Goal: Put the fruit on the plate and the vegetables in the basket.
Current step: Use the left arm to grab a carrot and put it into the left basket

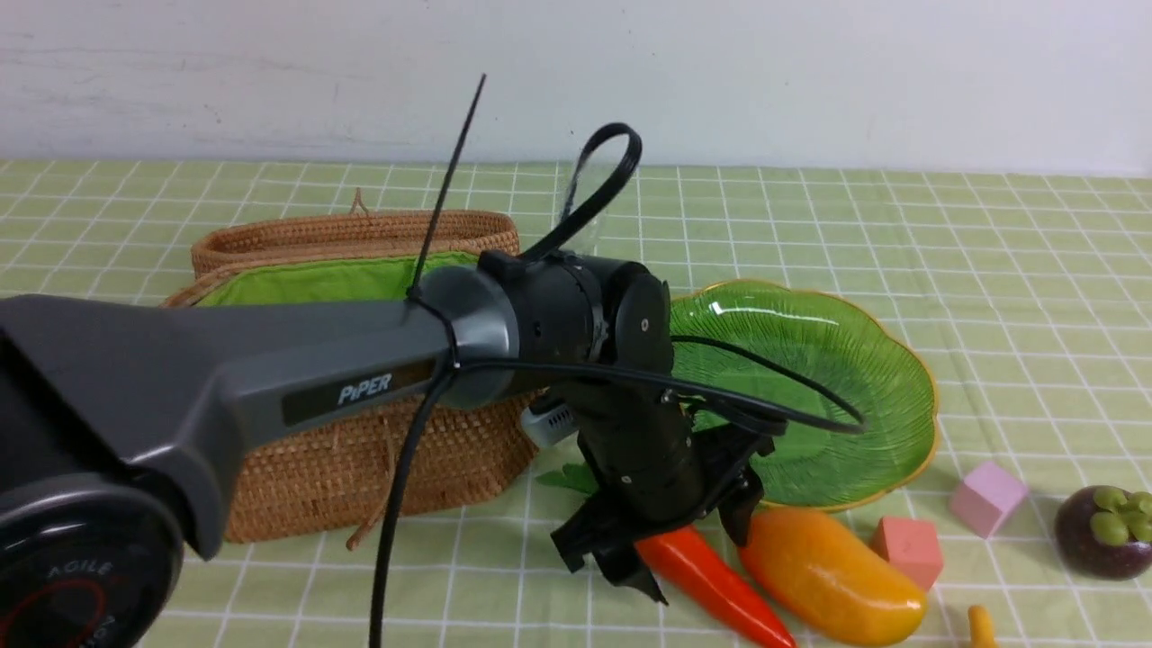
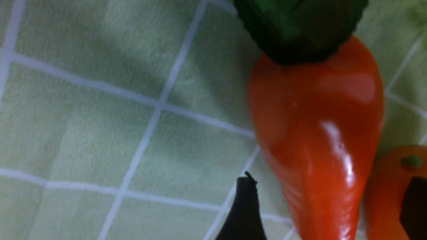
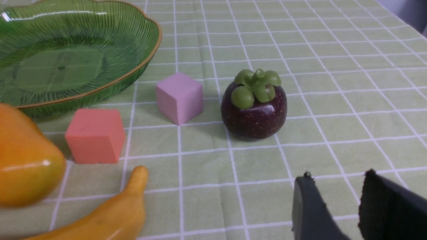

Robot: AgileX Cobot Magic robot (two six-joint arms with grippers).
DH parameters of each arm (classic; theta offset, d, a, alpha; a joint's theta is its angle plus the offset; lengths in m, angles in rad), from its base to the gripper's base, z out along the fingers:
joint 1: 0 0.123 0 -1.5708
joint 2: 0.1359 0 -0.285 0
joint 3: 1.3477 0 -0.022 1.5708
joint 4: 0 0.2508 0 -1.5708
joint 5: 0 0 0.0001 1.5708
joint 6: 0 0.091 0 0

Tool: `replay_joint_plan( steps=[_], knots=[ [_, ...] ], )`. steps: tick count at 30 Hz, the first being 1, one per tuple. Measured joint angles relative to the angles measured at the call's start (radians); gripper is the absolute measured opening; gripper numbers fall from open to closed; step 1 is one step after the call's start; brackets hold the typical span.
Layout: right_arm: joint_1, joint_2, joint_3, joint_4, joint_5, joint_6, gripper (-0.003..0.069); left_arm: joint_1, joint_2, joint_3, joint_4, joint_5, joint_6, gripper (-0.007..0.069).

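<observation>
Pale green checked cloth covers the table (image 1: 990, 270), which runs back to a plain white wall (image 1: 810, 72). On the robot's left stands the wicker basket (image 1: 360, 450), its lid tipped up behind it and a strip of bright green lining showing above the left arm. Just to its right sits the green glass plate (image 1: 864, 378) with its gold rim. In front of the plate the carrot (image 1: 720, 585) lies on the cloth, leaves toward the basket and tip toward the robot. The mango (image 1: 832, 576) lies just beside it on the right. The left claw (image 1: 688, 549) is down over the carrot's thick end with its fingers spread wide, one on each side. The wrist view shows cloth between the nearer finger and the carrot, so nothing is gripped. A salmon cube (image 1: 909, 551) sits at the mango's far end, a pink cube (image 1: 987, 498) lies a little beyond it, and the mangosteen (image 1: 1105, 531) stands farther right on the cloth. The banana (image 3: 110, 213) lies nearest the robot, near the mango and in front of the salmon cube. The right claw (image 3: 337, 175) hangs low near the mangosteen, its fingers part-way apart and holding nothing.
</observation>
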Motion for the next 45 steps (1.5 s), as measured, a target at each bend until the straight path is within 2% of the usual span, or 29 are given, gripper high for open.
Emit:
replay_joint_plan(
  steps=[10,13,18,23,28,34,36,39,42,45],
  knots=[
    [0.000,0.000,0.000,0.000,0.000,0.000,0.0240,0.001,0.029,0.000,0.015,-0.033,-0.004,0.0547],
    [0.000,0.000,0.000,0.000,0.000,0.000,0.0240,0.001,0.029,0.000,0.019,-0.031,-0.003,0.0499],
    [0.000,0.000,0.000,0.000,0.000,0.000,0.0240,0.001,0.029,0.000,0.014,-0.004,-0.002,0.0327],
    [0.000,0.000,0.000,0.000,0.000,0.000,0.0240,0.001,0.029,0.000,-0.005,0.025,0.040,0.0328],
    [0.000,0.000,0.000,0.000,0.000,0.000,0.0240,0.001,-0.007,0.000,-0.020,0.107,0.236,0.0328],
    [0.000,0.000,0.000,0.000,0.000,0.000,0.0240,0.010,-0.203,0.000,-0.026,0.228,0.462,0.0328],
    [0.000,0.000,0.000,0.000,0.000,0.000,0.0240,0.038,-0.292,-0.011,-0.013,0.260,0.563,0.0328],
    [0.000,0.000,0.000,0.000,0.000,0.000,0.0240,0.127,-0.403,-0.062,0.033,0.286,0.611,0.0328],
    [0.000,0.000,0.000,0.000,0.000,0.000,0.0240,0.264,-0.455,-0.105,0.103,0.304,0.596,0.0328],
    [0.000,0.000,0.000,0.000,0.000,0.000,0.0240,0.430,-0.465,-0.116,0.159,0.314,0.497,0.0328]
  ],
)
